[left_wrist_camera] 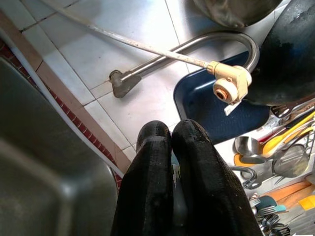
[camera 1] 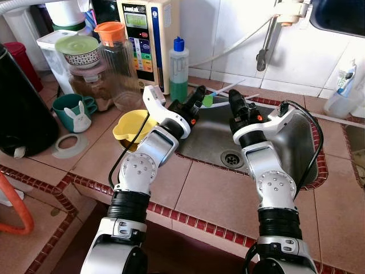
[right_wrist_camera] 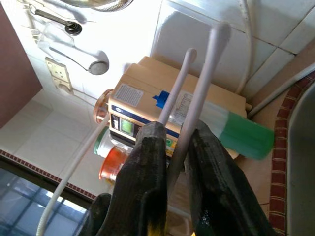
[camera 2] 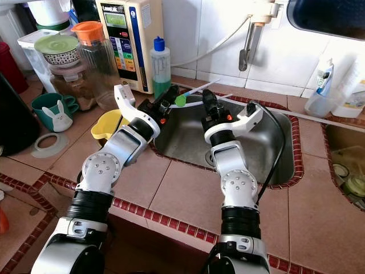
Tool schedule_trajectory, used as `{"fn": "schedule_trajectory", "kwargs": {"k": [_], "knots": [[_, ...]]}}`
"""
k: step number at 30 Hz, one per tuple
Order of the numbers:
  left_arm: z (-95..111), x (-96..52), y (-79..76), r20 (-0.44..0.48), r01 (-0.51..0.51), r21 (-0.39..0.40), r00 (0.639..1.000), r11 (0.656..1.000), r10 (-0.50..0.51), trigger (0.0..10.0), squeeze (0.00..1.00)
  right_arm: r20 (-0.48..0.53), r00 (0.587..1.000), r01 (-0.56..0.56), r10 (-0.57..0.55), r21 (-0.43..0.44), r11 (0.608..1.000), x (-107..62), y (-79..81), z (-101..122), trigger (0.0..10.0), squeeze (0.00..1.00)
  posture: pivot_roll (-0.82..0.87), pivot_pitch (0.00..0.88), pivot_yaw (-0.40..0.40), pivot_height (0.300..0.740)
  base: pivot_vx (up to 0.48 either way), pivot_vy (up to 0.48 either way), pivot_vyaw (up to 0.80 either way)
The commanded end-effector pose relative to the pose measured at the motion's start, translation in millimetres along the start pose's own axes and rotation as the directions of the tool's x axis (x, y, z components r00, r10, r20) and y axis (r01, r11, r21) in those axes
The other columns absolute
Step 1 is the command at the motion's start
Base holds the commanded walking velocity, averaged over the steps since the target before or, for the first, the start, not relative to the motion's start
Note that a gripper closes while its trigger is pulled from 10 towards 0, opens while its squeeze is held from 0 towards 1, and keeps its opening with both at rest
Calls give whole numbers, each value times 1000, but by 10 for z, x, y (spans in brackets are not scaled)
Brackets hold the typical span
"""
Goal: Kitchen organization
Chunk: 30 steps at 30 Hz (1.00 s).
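So there's a white stick thing (right_wrist_camera: 194,105) pinched between the right gripper (camera 1: 235,98) fingers, up over the steel sink (camera 1: 214,137). Left gripper (camera 1: 198,95) sits beside it, fingers pressed together on something green (camera 1: 207,101), near the soap bottle (camera 1: 178,69).

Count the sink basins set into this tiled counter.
2. The stainless steel sink basin lies straight ahead, where the right gripper holds a thin white stick. A second basin, cut off by the frame, sits at the far right with dishes inside.
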State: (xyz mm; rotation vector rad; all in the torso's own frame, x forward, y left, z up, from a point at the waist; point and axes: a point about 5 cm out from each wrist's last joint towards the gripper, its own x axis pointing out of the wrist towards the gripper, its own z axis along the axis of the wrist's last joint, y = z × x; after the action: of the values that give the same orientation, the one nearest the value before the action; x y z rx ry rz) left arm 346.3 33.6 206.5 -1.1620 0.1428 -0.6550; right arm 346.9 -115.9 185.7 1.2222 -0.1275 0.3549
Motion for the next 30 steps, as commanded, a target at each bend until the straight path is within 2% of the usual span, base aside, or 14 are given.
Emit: {"fn": "schedule_trajectory", "kwargs": {"k": [1, 30], "knots": [[-561, 135, -329, -56, 101, -201, 992, 974, -115, 10000, 0, -40, 999, -6, 8, 51, 999, 93, 124, -232, 0, 0, 76, 0, 29, 740, 0, 0, 0], [-561, 135, -329, -56, 101, -201, 992, 974, -115, 10000, 0, -40, 999, -6, 8, 51, 999, 93, 124, -232, 0, 0, 76, 0, 29, 740, 0, 0, 0]]}}
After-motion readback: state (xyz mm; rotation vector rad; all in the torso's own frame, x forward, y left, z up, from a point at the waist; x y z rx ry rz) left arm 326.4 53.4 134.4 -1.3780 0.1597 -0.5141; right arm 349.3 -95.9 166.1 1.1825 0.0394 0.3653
